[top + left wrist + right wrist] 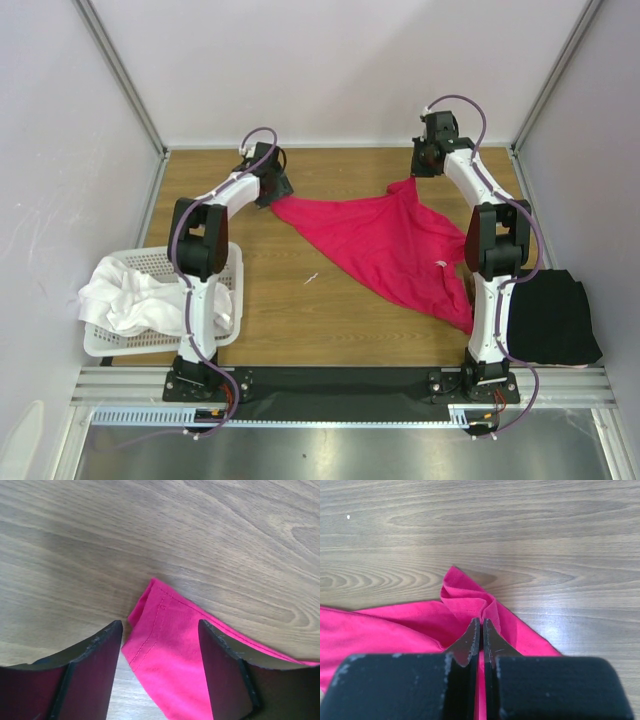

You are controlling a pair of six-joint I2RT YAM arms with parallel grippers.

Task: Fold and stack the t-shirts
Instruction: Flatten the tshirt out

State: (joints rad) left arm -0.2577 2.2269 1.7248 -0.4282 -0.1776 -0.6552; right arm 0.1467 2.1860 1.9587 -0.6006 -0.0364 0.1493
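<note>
The crimson-pink t-shirt (385,245) lies spread in a rough triangle on the wooden table, its small white label (440,263) showing. My right gripper (418,172) (482,621) is shut on a bunched far corner of it (465,597). My left gripper (275,190) (160,625) stands open over the shirt's left corner (165,650). The hemmed fabric lies between the two fingers, clear of both. A black t-shirt (548,315) lies folded at the near right. White t-shirts (130,295) are heaped in the basket.
The white perforated basket (228,300) stands at the near left beside the left arm's base. Grey walls and metal frame posts enclose the table on three sides. A small white scrap (311,278) lies on the wood near the middle.
</note>
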